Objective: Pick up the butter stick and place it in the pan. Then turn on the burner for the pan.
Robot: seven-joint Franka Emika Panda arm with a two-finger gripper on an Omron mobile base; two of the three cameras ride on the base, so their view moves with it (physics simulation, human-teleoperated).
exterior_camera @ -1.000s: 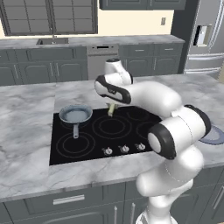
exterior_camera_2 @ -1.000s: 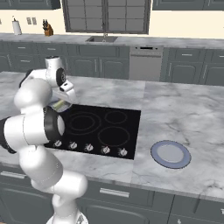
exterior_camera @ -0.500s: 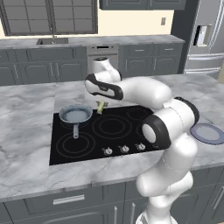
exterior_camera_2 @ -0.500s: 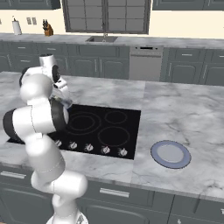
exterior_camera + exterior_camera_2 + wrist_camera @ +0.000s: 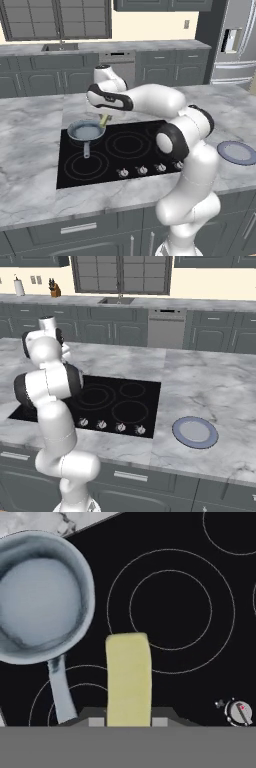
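The gripper (image 5: 129, 722) is pinching the butter stick (image 5: 128, 679) around its middle, fingers pressed on its two long sides. It is hanging above the black cooktop (image 5: 140, 150), just beside the pan (image 5: 86, 132) near the cooktop's back-left corner. Judgement: the stick is light, soft and greasy, so a gentle mid-length hold suits it. The arm is reaching forward and leftward, its hand pointing down.
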